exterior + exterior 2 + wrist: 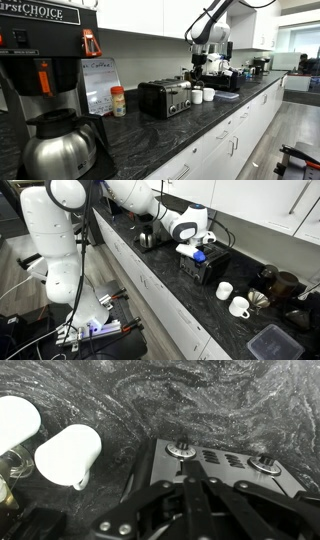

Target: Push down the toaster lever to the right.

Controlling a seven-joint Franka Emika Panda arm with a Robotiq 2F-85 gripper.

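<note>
The toaster is low and black with a brushed-steel face, and it stands on the dark stone counter in both exterior views. In the wrist view its steel face shows two round knobs and dark slots. My gripper is shut and empty, its joined fingers right over the steel face near the left knob. In the exterior views the gripper hangs at the toaster's lever end. The lever itself is hidden under the fingers.
Two white mugs stand beside the toaster, also seen in an exterior view. A tall black coffee machine with a steel carafe and a yellow bottle stand further along. A clear plastic box lies on the counter just past the mugs.
</note>
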